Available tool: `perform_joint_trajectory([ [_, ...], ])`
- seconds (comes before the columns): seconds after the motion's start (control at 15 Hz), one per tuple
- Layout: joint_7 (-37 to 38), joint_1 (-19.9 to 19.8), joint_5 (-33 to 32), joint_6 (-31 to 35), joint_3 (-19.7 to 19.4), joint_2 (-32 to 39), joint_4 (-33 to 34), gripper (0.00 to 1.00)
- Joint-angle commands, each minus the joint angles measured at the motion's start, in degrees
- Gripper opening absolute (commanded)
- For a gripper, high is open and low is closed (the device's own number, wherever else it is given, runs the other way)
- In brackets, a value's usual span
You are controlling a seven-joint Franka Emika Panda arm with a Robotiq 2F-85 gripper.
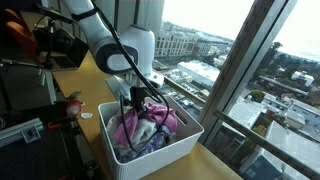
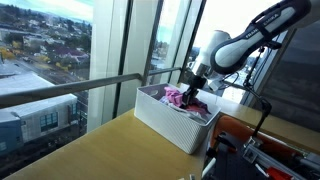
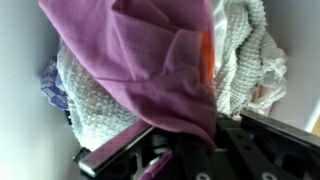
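Purple cloth (image 3: 150, 70) is pinched between the nearly closed fingers (image 3: 182, 140), inside the white bin (image 1: 165, 155) of clothes (image 3: 245, 50).

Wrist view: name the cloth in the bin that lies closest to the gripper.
The purple cloth. It hangs right down to the gripper and fills the middle of the view, while the white knitted cloth lies behind it.

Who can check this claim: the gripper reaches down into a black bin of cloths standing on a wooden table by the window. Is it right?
Not quite. The bin is white, not black, as both exterior views show. The rest holds: the gripper reaches down into it among the cloths, and it stands on a wooden table by the window.
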Motion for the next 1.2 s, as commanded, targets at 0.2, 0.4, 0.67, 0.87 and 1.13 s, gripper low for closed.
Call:
perform_joint_trajectory([
  [0.2,3.2,1.35,-6.18,-2.09,-2.23,-3.44,3.53,0.71],
  [0.4,3.79,1.25,-9.86,-3.57,-3.19,-6.9,4.81,0.92],
  [0.67,7.49,3.0,-13.18,-4.81,-1.53,-13.7,1.63,1.0],
  [0.87,12.41,5.73,-14.15,-6.42,2.06,-19.07,-3.48,1.0],
  [1.13,20.84,9.36,-13.48,-6.79,8.74,-23.72,-10.39,1.0],
])
